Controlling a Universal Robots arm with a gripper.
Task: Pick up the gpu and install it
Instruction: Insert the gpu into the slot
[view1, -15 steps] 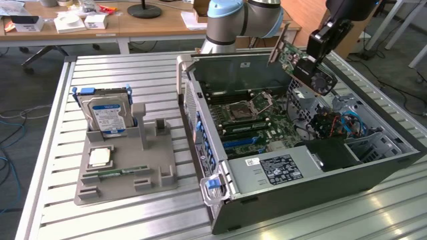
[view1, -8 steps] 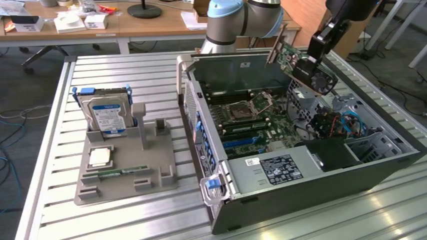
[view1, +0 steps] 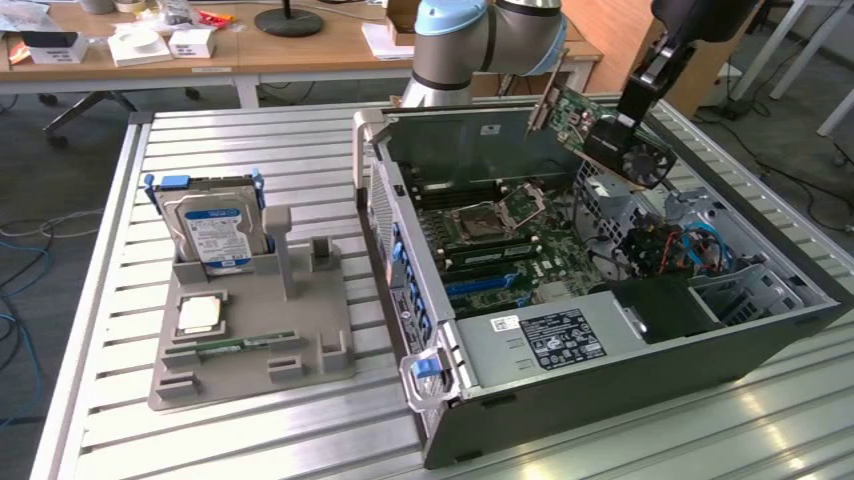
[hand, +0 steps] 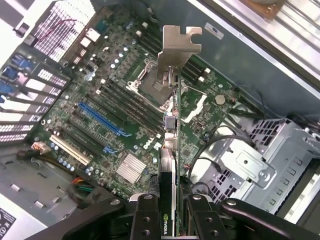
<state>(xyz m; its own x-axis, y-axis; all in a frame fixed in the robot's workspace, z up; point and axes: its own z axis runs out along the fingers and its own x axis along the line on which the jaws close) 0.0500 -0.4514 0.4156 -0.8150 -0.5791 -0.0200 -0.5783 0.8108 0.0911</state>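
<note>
The gripper (view1: 625, 118) is clenched on the gpu (view1: 571, 112), with its fingers (hand: 146, 212) pressed to either face of the card (seen edge-on from the wrist, with the silver bracket (hand: 178, 47) at the far end). In the exterior view the two hang in the upper right of the frame. The card is tilted there, above the open case (view1: 641, 350) and clear of the motherboard (view1: 514, 245). From the wrist, the board lies below the card, showing its socket (hand: 145, 85), a blue slot (hand: 100, 117) and a silver cage (hand: 250, 165) to one side. At the exterior view's left, a hard drive (view1: 214, 228) stands upright in a grey stand (view1: 254, 350) on the slatted table (view1: 267, 140), well apart from the gripper.
</note>
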